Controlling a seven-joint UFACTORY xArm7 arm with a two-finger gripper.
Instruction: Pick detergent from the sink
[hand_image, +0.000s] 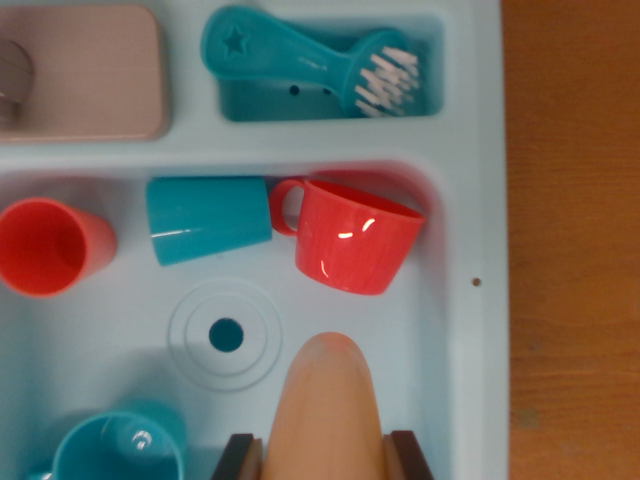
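Note:
The detergent is a peach-orange, rounded bottle, blurred and close to the camera at the bottom middle of the wrist view. My gripper is shut on it, a dark finger pressing on each side of its lower part. Its tip points up the picture toward the red mug. Below it is the light blue sink basin, whose round drain lies just to the wrist view's left of the bottle. The bottle's base is cut off by the frame edge.
In the basin are a teal cup on its side touching the red mug's handle, a red cup at the left, and another teal cup at the bottom left. A teal brush lies in the upper compartment beside a pink pad. Wooden tabletop on the right.

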